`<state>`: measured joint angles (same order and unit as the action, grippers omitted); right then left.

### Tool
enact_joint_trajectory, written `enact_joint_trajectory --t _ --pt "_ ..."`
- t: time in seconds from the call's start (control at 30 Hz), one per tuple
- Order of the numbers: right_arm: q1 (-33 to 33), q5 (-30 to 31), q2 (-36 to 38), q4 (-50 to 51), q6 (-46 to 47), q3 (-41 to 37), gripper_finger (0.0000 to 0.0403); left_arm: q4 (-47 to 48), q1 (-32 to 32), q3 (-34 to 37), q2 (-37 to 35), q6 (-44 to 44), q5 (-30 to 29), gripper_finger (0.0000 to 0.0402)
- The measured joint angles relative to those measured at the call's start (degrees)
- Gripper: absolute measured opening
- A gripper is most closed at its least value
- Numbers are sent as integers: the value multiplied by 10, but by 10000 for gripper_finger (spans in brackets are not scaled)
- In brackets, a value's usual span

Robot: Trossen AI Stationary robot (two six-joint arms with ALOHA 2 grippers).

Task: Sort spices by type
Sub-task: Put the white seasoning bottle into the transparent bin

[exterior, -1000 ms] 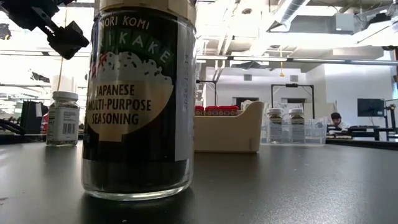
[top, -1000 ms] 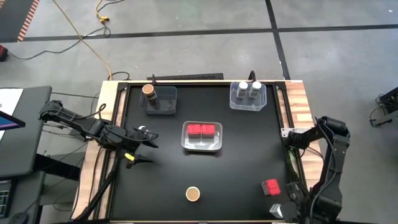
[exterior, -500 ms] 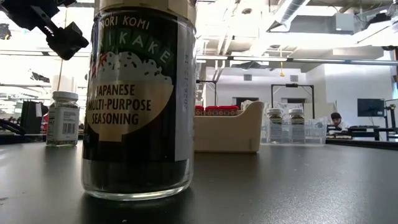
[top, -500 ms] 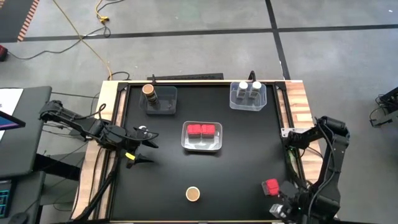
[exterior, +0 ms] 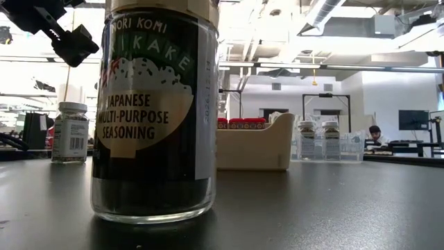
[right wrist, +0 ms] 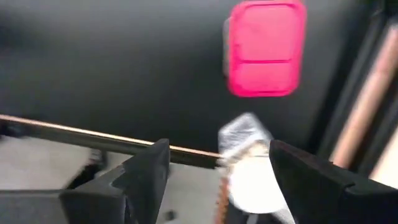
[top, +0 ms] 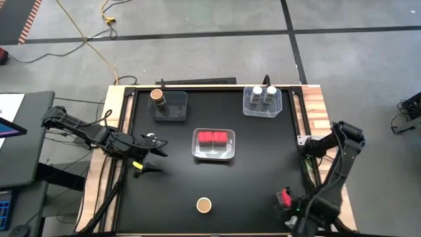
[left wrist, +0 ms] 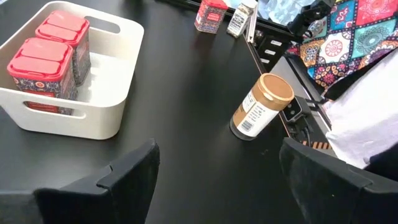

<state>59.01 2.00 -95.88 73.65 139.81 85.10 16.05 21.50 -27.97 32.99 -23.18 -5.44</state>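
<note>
Now right tool [right wrist: 214, 171] swung nearer red spice tin [top: 284, 195], fingers apart, empty, left tool [left wrist: 217, 180] unmoved, open, empty.

Right arm partly covers the red tin [top: 284, 195] at the table's near right corner; the white-lidded jar [right wrist: 252, 163] there is just blur.

- You can read "NORI KOMI", partly cut "...IKAKE" and "JAPANESE MULTI-PURPOSE SEASONING" on the brown-topped jar [exterior: 152, 111], near the left gripper [top: 150, 158].
- Labels on the white-lidded jar [exterior: 71, 132] just beside that gripper are too small to read.
</note>
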Motion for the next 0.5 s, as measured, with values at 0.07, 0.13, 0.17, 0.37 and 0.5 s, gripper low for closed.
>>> enact_joint_trajectory --t 0.07,0.13,0.17,0.37,0.5 --pt "-22 2 0 -22 16 0 301 0 0 0 0 0 0 318" --pt "-43 3 0 -38 26 0 301 0 0 0 0 0 0 318" --pt "-53 3 0 -44 27 0 301 0 0 0 0 0 0 318" --pt "-95 3 0 -52 95 0 301 0 0 0 0 0 0 318" --pt "-99 3 -1 -39 225 0 301 4 0 0 0 0 0 318"
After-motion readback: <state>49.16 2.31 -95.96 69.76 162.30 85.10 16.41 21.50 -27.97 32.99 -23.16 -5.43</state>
